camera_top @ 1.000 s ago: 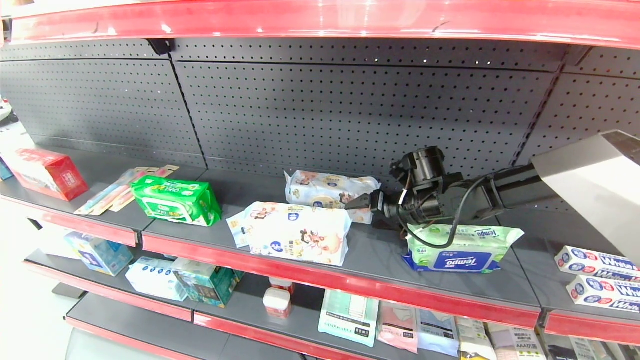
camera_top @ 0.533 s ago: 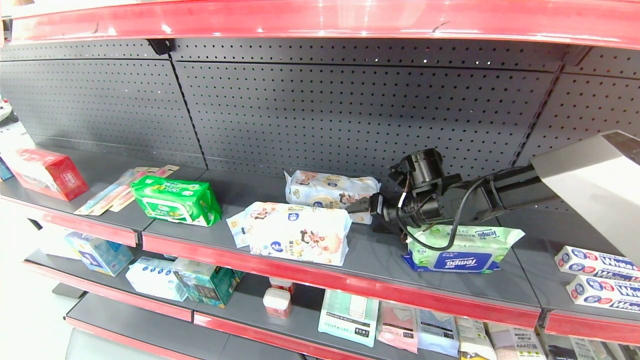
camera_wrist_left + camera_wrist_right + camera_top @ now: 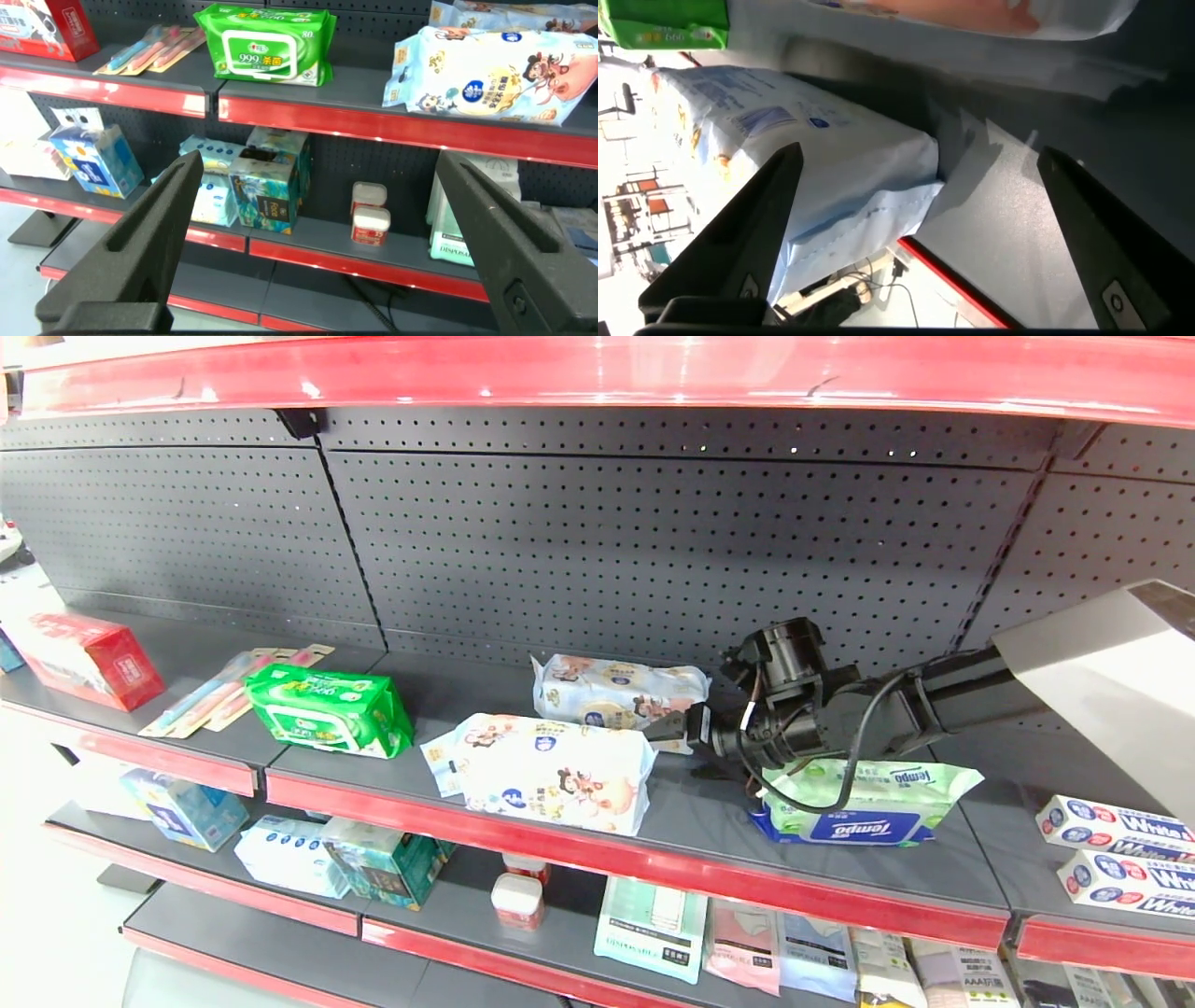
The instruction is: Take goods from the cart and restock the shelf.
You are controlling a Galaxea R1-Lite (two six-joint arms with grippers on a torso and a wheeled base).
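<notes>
Jaws on the right gripper (image 3: 667, 730) are spread and empty, and it's at about the same height beside the white cartoon pack (image 3: 551, 770) (straightening it, I'd guess). Same for the left gripper (image 3: 318, 159), gaping and empty. Meanwhile the blue-green wipes pack (image 3: 859, 807) lies flat on the shelf (image 3: 653, 870) under the right arm, so it looks stocked.

wipes pack (image 3: 327, 709) — green | front pack (image 3: 560, 770) — white, cartoon print | shelf edge (image 3: 653, 870) red | pegboard (image 3: 653, 551) dark grey, dotted
</notes>
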